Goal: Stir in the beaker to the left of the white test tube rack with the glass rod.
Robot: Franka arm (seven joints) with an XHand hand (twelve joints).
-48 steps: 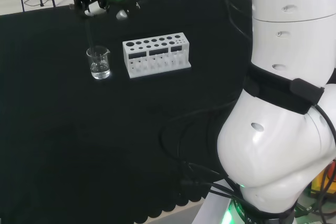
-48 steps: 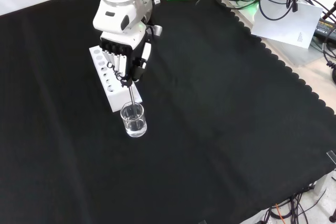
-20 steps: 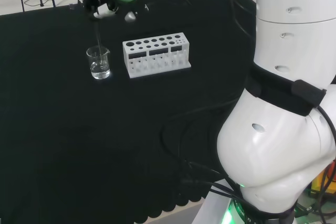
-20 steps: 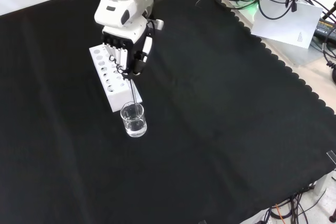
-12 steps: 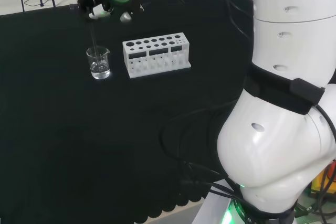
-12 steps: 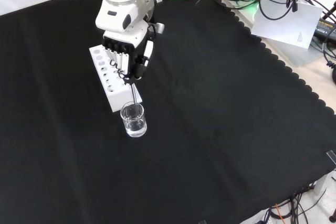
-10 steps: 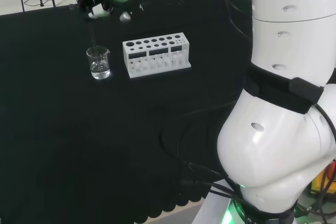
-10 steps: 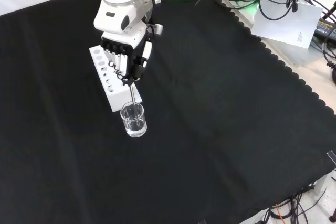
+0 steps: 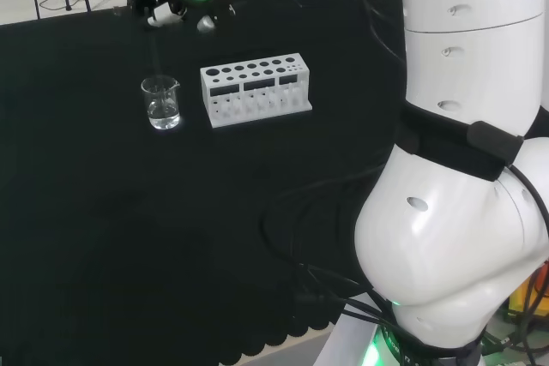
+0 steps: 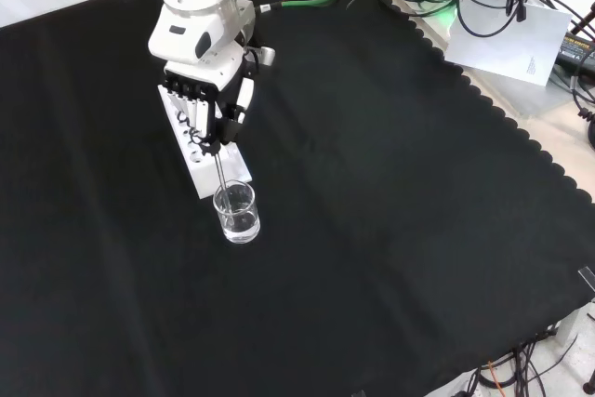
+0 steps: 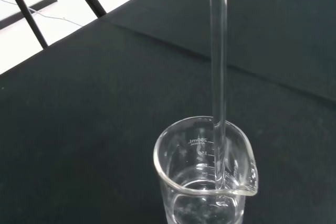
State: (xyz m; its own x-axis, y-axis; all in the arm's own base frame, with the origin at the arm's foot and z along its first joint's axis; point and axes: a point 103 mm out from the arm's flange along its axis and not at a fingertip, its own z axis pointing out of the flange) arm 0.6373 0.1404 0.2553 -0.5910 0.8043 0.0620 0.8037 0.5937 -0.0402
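White arm reaching down from the front view's top, black and white hand (image 10: pixel 200 104) pointing downward, fingers curled in a pinch

glass rod (image 11: pixel 218 66) inside clear beaker (image 11: pixel 205 174)

The head view looks from behind and above the arm's base, over its white links, across the bench (image 9: pixel 103 237) toward the distant hand (image 9: pixel 171 8). The front view faces the arm from the opposite side and looks down on the black cloth, the hand (image 10: pixel 206 104) entering from its top. Both share the beaker (image 9: pixel 161 102) just below the hand and the white rack (image 9: pixel 256 89) beside it. The wrist view sits at the hand, very near, looking down the glass rod (image 11: pixel 218 77) into the same beaker (image 11: pixel 205 174).
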